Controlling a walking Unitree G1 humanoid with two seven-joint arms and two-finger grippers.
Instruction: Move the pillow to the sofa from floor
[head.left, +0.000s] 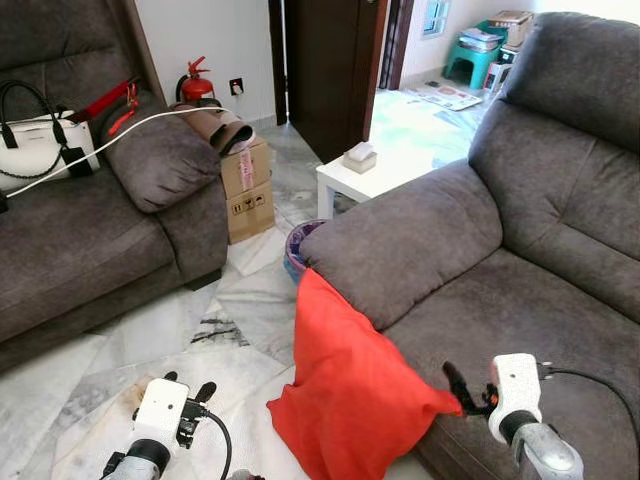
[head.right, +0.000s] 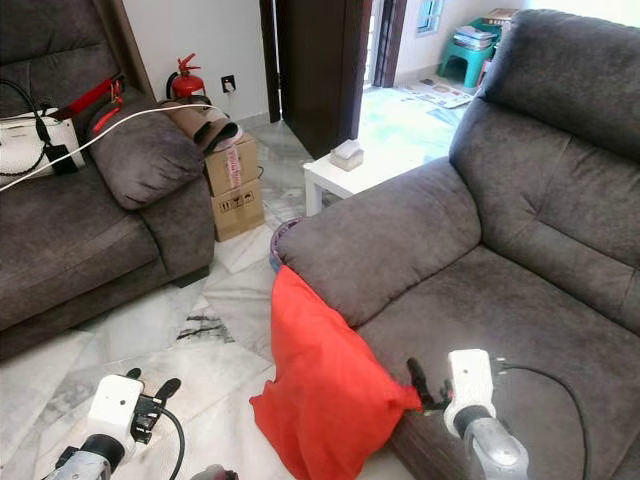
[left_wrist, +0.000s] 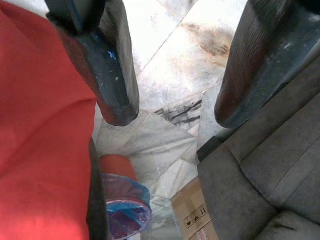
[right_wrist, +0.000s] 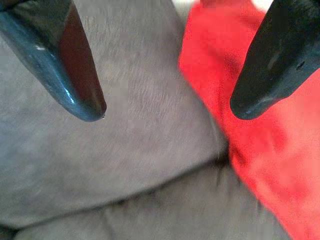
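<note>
Pillow (head.left: 350, 400) leans on the sofa (head.left: 520, 300) front, bottom on the floor. Right gripper (head.left: 455, 385) is at its corner, left gripper (head.left: 190, 392) beside; both jaws spread. A one-corner pinch could easily slip off.

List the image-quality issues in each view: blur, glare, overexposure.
Left eye view: sharp, but daylight washes out the floor past the doorway. Right eye view: the same bright patch, otherwise clear. Left wrist view: the near fingers are soft, the marble floor glares pale. Right wrist view: the red pillow and sofa fabric are smeared and blurry throughout.
</note>
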